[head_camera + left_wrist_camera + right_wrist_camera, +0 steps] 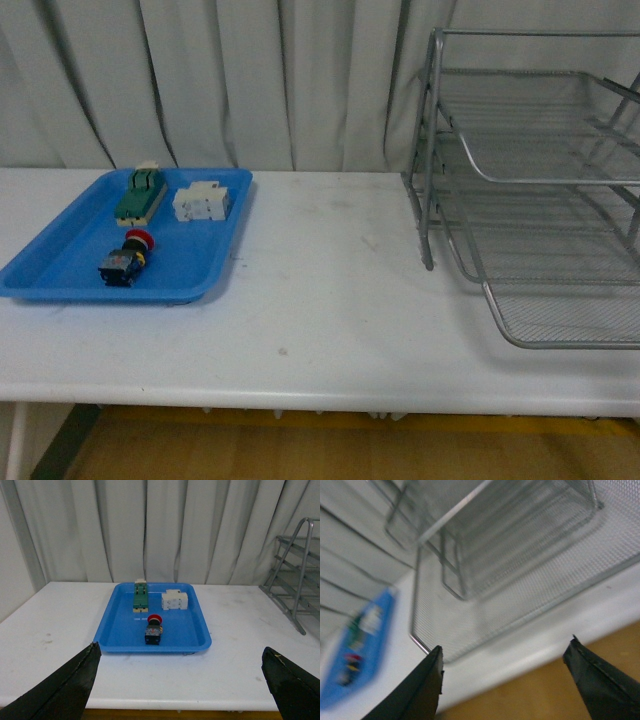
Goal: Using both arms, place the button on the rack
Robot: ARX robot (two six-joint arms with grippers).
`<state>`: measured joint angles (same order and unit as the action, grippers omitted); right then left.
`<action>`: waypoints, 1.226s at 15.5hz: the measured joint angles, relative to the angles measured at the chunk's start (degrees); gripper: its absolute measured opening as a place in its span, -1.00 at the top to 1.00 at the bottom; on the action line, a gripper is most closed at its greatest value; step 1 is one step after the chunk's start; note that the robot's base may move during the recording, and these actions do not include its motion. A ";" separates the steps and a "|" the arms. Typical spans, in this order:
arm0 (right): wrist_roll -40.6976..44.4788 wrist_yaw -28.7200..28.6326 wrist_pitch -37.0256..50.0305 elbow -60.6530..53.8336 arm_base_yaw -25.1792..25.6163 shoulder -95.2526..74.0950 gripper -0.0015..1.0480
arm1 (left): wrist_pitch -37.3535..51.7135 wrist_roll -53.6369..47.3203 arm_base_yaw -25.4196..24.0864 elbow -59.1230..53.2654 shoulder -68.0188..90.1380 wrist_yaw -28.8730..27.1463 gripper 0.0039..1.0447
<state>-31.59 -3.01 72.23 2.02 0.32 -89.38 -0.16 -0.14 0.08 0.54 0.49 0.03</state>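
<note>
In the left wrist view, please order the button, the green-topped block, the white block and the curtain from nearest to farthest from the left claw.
1. The button, in the near part of the tray, closest to the left claw.
2. The white block and green-topped block, side by side farther back; too close to rank.
3. The curtain, at the back.

Left gripper (180, 649): two matte black fingers (67, 690), each a broad wedge that is thick at the wrist end and narrows to a blunt tip. Right gripper (506, 644): fingers (600, 680) of the same black wedge form, tapering to a sharper-looking point, with a faint lighter seam running along the inner edge from the tip back toward the wrist. The surfaces of all four read as finely ribbed dull plastic or rubber; finer detail is too blurred to tell.
</note>
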 joint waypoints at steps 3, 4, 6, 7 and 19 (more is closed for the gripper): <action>23.32 2.86 1.77 -1.53 -0.28 14.23 0.21 | -0.04 0.02 -0.09 0.00 0.00 -0.07 -0.88; 26.32 2.89 -1.22 -1.57 -0.31 18.01 0.38 | -0.02 0.02 -0.09 0.00 0.00 -0.07 -0.88; 29.31 2.89 -8.37 -1.62 -0.31 24.63 0.73 | -0.02 0.02 -0.09 0.00 0.00 -0.04 -0.88; 30.21 2.89 -12.24 -1.66 -0.31 29.29 0.94 | -0.07 0.02 -0.09 0.00 0.00 -0.04 -0.88; 31.23 2.91 -50.64 -1.44 -0.31 67.82 0.96 | -0.04 0.02 -0.09 0.00 0.00 -0.04 -0.88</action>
<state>-0.36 -0.10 21.58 0.58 0.01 -21.56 -0.21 -0.12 -0.01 0.54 0.49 -0.01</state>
